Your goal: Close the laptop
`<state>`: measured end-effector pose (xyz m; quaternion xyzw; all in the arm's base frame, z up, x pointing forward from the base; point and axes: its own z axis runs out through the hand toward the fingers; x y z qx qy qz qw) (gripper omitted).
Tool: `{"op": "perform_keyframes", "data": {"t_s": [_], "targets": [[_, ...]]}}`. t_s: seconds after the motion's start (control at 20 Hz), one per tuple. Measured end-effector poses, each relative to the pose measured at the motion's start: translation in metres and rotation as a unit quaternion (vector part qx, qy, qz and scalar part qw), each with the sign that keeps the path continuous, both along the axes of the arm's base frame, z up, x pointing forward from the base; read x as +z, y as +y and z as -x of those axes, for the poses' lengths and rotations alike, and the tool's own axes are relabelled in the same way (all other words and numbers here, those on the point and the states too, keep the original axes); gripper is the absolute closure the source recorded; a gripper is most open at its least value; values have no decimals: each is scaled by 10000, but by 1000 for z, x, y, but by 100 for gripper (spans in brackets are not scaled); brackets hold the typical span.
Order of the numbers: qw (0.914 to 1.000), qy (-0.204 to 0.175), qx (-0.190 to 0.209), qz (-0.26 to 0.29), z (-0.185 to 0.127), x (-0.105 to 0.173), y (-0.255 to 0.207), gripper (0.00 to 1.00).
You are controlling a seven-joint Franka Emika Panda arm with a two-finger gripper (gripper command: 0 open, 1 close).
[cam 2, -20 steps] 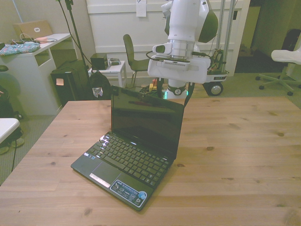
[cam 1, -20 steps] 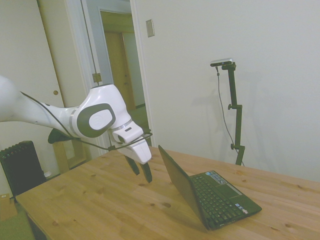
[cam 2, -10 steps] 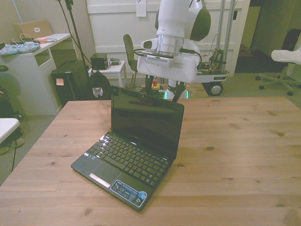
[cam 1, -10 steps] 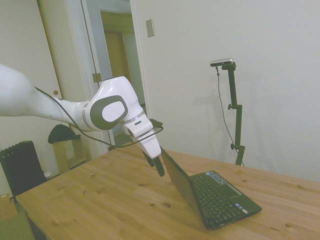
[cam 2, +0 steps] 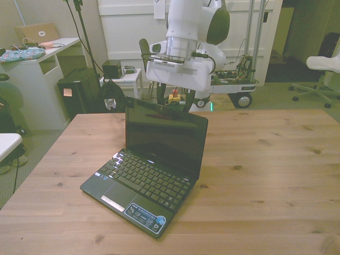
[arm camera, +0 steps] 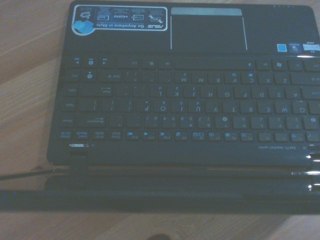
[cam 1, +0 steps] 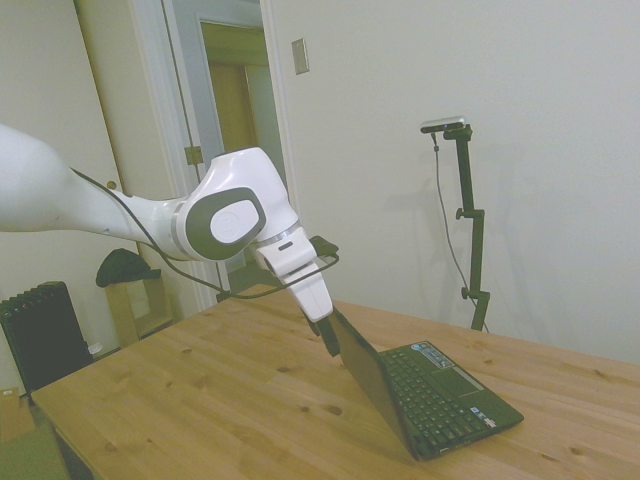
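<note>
Side view: your laptop [cam 1: 430, 395] sits open on the wooden table [cam 1: 200, 400], lid tilted back toward the arm, keyboard facing away from it. The gripper [cam 1: 331, 340] hangs right at the lid's top edge, dark fingers pointing down behind it. You cannot tell from here whether they are apart or together, or whether they touch the lid.

Front view: the laptop [cam 2: 154, 164] lies toward the front view's left of the table [cam 2: 276, 175], turned at an angle, screen dark and glossy. The gripper [cam 2: 181, 102] sits just behind the lid's upper edge; only the fingers' tips are hidden.

Wrist view: you look straight down on the keyboard [arm camera: 185, 105], with a sticker strip [arm camera: 120, 22] beside the touchpad [arm camera: 207, 27] and small stickers [arm camera: 295, 47] at the other corner.
</note>
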<state>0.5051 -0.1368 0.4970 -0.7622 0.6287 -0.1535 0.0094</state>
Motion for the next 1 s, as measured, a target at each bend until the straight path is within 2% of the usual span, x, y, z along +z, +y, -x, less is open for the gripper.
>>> {"op": "perform_keyframes", "data": {"t_s": [0.65, 1.0], "targets": [[10000, 31, -81, -2, -7, 5, -10, 100], [9997, 69, -250, -18, -2, 12, -34, 100]]}}
